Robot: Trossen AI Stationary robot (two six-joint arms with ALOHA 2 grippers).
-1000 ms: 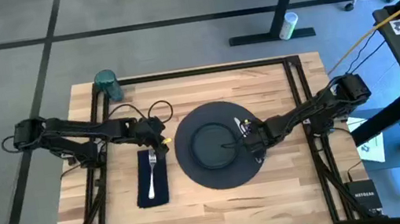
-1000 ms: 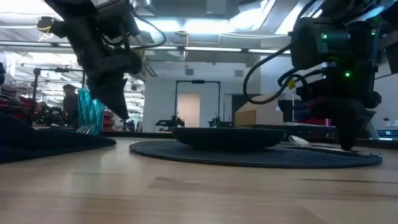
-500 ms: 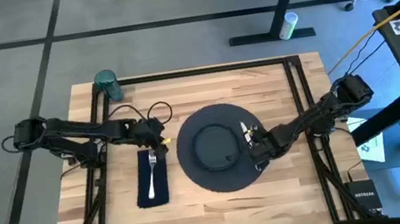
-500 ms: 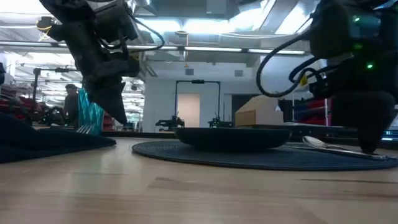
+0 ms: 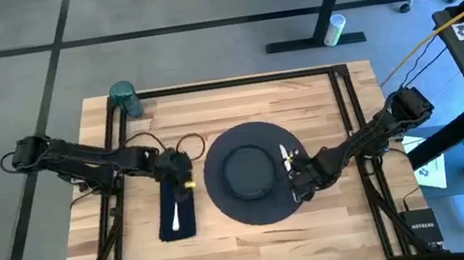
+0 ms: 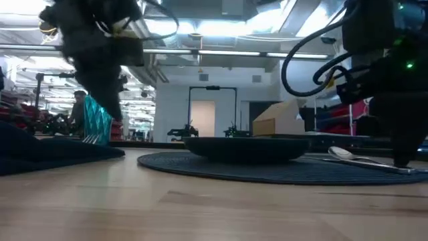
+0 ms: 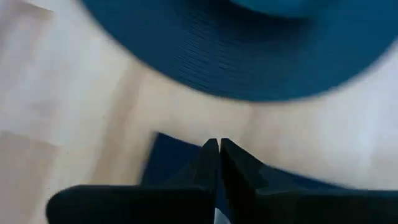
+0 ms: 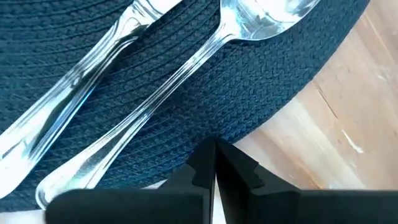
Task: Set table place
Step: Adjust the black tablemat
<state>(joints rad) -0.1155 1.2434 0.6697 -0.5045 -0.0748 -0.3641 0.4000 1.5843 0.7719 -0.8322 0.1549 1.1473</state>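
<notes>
Butcher-block wooden table (image 5: 246, 225) carries a large dark grey round woven charger (image 5: 257, 207) at its centre, a smaller dark plate (image 5: 246, 168) on top. Beside it toward the left edge lies a navy napkin (image 5: 176, 219) with a silver fork (image 5: 176, 214); the left gripper (image 7: 217, 146) hangs above, fingers together. The right gripper (image 8: 214, 152), likewise pinched empty, sits by a silver spoon (image 8: 186, 74) and knife (image 8: 74, 87) on the charger's right rim. A teal cup (image 5: 123, 94) stands at the far-left corner.

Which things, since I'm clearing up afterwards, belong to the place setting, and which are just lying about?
Setting: large dark grey round woven charger, smaller dark round plate, navy cloth napkin, silver metal fork, silver metal spoon, teal cup, light wooden table.
Lying about: white bottle on the floor, black box beside the table, brown cardboard box.
</notes>
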